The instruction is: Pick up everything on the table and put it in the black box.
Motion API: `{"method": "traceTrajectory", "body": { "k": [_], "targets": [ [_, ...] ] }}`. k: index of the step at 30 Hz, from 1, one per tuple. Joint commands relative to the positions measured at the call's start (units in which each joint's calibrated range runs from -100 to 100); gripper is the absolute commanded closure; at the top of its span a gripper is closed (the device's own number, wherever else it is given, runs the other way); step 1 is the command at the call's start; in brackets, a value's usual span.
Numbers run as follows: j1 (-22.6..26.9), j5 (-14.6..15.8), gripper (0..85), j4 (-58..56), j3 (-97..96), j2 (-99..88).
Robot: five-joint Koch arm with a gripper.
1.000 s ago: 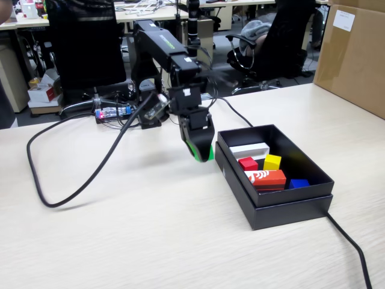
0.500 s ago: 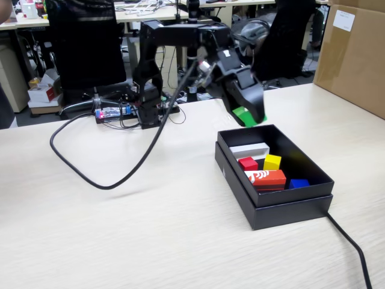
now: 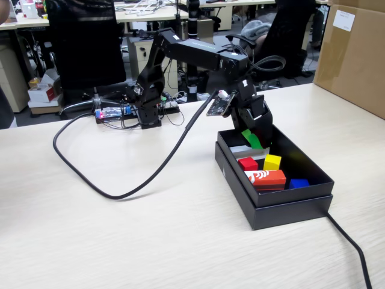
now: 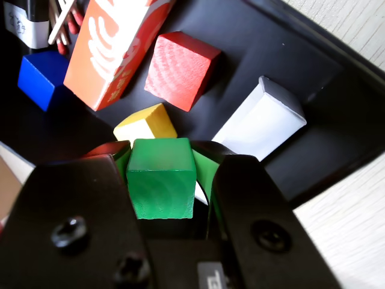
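Note:
My gripper [image 3: 255,139] hangs inside the far end of the black box [image 3: 289,208], shut on the green cube [image 4: 160,177] [image 3: 251,138], which sits squarely between the two jaws in the wrist view. Below it on the box floor lie the red cube [image 3: 247,162] [image 4: 180,69] and the yellow cube [image 3: 272,161] [image 4: 147,123]. The green cube is held just above the yellow one in the wrist view.
In the box also lie a white block [image 3: 248,150] [image 4: 258,120], a long red-orange block with a white mark [image 3: 266,178] [image 4: 111,48] and a small blue block [image 3: 298,183] [image 4: 39,78]. A black cable [image 3: 120,192] loops over the table. A brown carton [image 3: 352,54] stands at right.
The arm swung from the table left of the box, up over its far rim, and has now lowered into the box with the green cube still held.

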Motion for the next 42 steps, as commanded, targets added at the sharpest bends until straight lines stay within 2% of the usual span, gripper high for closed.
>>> {"method": "traceTrajectory", "body": {
  "k": [1, 5, 10, 13, 19, 29, 33, 38, 42],
  "targets": [
    [0.24, 0.34, 79.9, 0.42, 5.25, 0.20],
    [0.20, 0.34, 73.9, 0.42, 4.62, 1.81],
    [0.15, 0.15, 61.0, 0.42, 2.99, 1.93],
    [0.05, 0.05, 60.9, 0.42, 2.71, 1.58],
    [-0.73, -0.15, 48.3, -0.01, 2.26, -1.98],
    [-5.23, -0.59, 47.7, -0.01, 1.90, -21.37],
    [-8.40, -0.98, 41.6, -0.01, -2.18, -26.65],
    [-12.75, -2.98, 39.0, 0.51, -9.62, -30.78],
    [-15.63, -4.74, 38.8, 6.12, -21.95, -36.97]
  ]
}}
